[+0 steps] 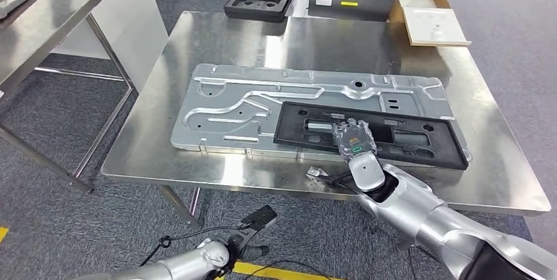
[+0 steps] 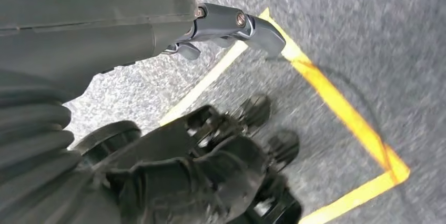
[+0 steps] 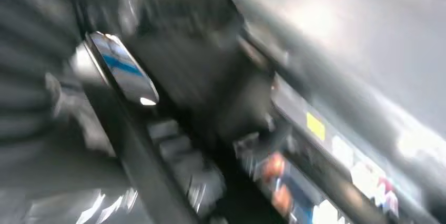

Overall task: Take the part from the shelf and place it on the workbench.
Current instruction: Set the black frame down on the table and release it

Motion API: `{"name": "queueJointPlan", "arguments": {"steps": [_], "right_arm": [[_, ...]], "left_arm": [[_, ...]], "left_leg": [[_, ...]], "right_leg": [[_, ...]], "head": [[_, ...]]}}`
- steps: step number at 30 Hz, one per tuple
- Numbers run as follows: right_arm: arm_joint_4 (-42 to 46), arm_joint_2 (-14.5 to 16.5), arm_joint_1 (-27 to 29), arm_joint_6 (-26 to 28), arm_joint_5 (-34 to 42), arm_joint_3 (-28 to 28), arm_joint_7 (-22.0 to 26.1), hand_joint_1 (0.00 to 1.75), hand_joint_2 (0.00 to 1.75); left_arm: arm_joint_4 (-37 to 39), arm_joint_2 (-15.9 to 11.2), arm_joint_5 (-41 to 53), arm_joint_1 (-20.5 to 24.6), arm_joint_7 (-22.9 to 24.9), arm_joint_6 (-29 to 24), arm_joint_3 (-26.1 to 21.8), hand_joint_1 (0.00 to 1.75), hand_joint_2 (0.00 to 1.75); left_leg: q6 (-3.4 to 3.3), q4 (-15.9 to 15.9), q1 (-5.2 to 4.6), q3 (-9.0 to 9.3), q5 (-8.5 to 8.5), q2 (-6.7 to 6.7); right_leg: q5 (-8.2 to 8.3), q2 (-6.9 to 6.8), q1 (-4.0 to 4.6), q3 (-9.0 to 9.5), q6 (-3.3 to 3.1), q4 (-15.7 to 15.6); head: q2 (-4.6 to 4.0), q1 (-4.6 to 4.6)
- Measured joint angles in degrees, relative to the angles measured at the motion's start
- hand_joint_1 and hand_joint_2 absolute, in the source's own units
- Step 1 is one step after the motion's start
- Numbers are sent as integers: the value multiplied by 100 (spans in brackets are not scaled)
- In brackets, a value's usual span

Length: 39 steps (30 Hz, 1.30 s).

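Part (image 1: 371, 134) flat on desk (image 1: 164, 129), long axis crosswise. Right hand (image 1: 355, 140) on its near middle; your grip unreadable. Left hand (image 2: 231, 27) hangs low, fingers unclear.

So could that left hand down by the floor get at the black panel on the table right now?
Probably not as it hangs. The left hand sits low beside the table, below its edge, while the black panel lies just right of centre under the right hand. It would have to lift and cross over.

Black part (image 1: 368, 134) on metal panel (image 1: 263, 106), right of centre, on workbench (image 1: 197, 50); box (image 1: 430, 20) behind.
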<state>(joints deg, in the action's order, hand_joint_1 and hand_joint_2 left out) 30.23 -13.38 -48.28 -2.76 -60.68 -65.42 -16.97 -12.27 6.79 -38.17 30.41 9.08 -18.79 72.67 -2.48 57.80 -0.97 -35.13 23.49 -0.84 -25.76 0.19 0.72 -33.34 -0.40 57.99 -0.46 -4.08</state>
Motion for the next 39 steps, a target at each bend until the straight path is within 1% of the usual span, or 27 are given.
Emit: {"name": "queueJointPlan", "arguments": {"steps": [2,3,4,6,7,8,9,10,12,13,14,16,18,20,22,23,24,25,27,28,29,32,33,35,37,38,39], "right_arm": [[11,-7,42,404,42,43,-48,0,0],[40,-8,68,657,90,86,-97,0,0],[91,-11,103,918,154,142,-151,0,0],[298,-58,204,1412,345,294,-277,0,0],[441,-96,270,1596,459,379,-329,0,0],[613,-138,342,1741,577,468,-368,0,0],[801,-166,419,1832,690,553,-387,0,0],[1017,-194,501,1900,791,645,-393,0,0],[1515,-251,649,2010,930,879,-390,0,0],[1776,-284,706,2066,970,1020,-388,0,0],[2024,-315,749,2132,1002,1163,-386,0,0],[2525,-363,838,2255,1148,1422,-347,0,0],[3018,-392,944,2290,1745,1655,-112,0,0],[3492,-390,1065,2233,2971,1909,374,0,0],[4046,-363,1205,2176,4234,2165,802,0,0],[4318,-348,1269,2161,4605,2265,905,0,0],[4570,-340,1318,2153,4785,2342,941,0,0],[4786,-333,1351,2150,4857,2407,965,0,0],[5158,-322,1393,2151,5090,2529,1158,0,0],[5343,-298,1421,2152,5320,2581,1335,0,0],[5533,-258,1469,2150,5613,2623,1548,0,0],[6139,-79,1724,2139,6599,2697,2200,0,0],[6337,-1,1828,2145,6848,2707,2403,0,0],[6715,159,2041,2179,7133,2710,2758,0,0],[7016,281,2276,2227,7229,2710,3012,0,0],[7141,334,2401,2244,7258,2710,3107,0,0],[7256,383,2520,2256,7276,2710,3181,0,0]], "left_arm": [[2,-11,2,4,90,-15,0,0,0],[2,-18,2,0,148,-20,0,0,0],[3,-27,0,-3,205,-25,0,0,0],[4,-55,-11,-19,281,-22,0,0,0],[5,-80,-21,-35,298,-14,0,0,0],[5,-109,-33,-54,304,-1,0,0,0],[7,-139,-45,-70,302,12,0,0,0],[9,-169,-57,-78,294,23,0,0,0],[13,-214,-82,-77,263,36,0,0,0],[14,-233,-103,-76,245,39,0,0,0],[16,-249,-126,-82,228,43,0,0,0],[20,-291,-174,-113,195,47,0,0,0],[21,-332,-213,-135,159,42,0,0,0],[22,-364,-263,-141,107,19,0,0,0],[22,-400,-314,-169,50,-7,0,0,0],[22,-419,-335,-189,29,-15,0,0,0],[22,-437,-347,-205,18,-17,0,0,0],[22,-452,-355,-216,11,-18,0,0,0],[22,-468,-371,-226,-5,-7,0,0,0],[22,-474,-383,-229,-19,1,0,0,0],[22,-481,-404,-235,-42,3,0,0,0],[22,-515,-490,-275,-141,-39,0,0,0],[22,-527,-519,-288,-169,-61,0,0,0],[22,-545,-554,-303,-208,-95,0,0,0],[22,-553,-565,-316,-223,-104,0,0,0],[22,-560,-566,-328,-222,-103,0,0,0],[22,-568,-566,-340,-216,-101,0,0,0]], "left_leg": [[57,3,0,5,15,-4],[95,86,-1,-31,91,1],[138,286,5,-119,234,7],[229,988,64,-430,623,24],[268,1333,99,-586,757,32],[303,1527,132,-677,790,39],[335,1510,162,-671,713,45],[362,1261,188,-555,532,50],[393,496,206,-194,181,52],[373,221,198,-65,99,49],[340,93,182,-11,92,44],[239,84,154,-16,120,35],[153,51,158,3,110,32],[81,20,169,30,106,31],[40,26,152,33,123,33],[30,32,141,35,134,34],[23,44,133,38,144,33],[22,62,128,43,155,26],[40,108,118,43,185,2],[57,134,108,30,196,-10],[81,147,102,13,198,-17],[155,146,102,-13,197,-20],[183,195,102,-31,265,-14],[242,583,107,-170,592,3],[290,1282,115,-403,1006,17],[307,1553,117,-477,1125,22],[317,1627,119,-456,1138,27]], "right_leg": [[65,-3,-29,63,-20,-78],[107,-8,-60,96,-29,-124],[145,-13,-95,122,-34,-168],[173,-20,-121,115,-43,-190],[172,-19,-129,103,-41,-185],[167,-14,-139,94,-34,-176],[157,-3,-154,86,-20,-161],[139,11,-174,81,5,-134],[77,33,-204,57,87,-52],[49,37,-207,34,127,-12],[32,35,-203,10,165,14],[26,27,-204,-11,227,17],[-62,12,-221,-58,272,115],[-339,2,-223,-305,282,629],[-631,2,-208,-714,276,1416],[-664,2,-199,-863,269,1664],[-587,2,-191,-911,255,1698],[-410,2,-182,-842,234,1493],[-9,3,-155,-503,183,731],[105,7,-140,-365,162,414],[149,11,-125,-289,148,236],[160,15,-121,-280,106,159],[180,10,-134,-278,74,136],[227,-8,-161,-286,6,90],[256,-29,-159,-326,-23,96],[271,-37,-158,-357,-26,109],[290,-40,-161,-395,-24,125]], "head": [[0,14],[0,0],[0,-17],[0,-48],[0,-49],[0,-49],[0,-48],[0,-50],[0,-57],[0,-57],[0,-57],[0,-55],[0,-50],[0,-24],[0,0],[0,6],[0,6],[0,7],[0,8],[0,7],[0,5],[0,4],[0,1],[0,-23],[0,-43],[0,-42],[0,-43]]}}
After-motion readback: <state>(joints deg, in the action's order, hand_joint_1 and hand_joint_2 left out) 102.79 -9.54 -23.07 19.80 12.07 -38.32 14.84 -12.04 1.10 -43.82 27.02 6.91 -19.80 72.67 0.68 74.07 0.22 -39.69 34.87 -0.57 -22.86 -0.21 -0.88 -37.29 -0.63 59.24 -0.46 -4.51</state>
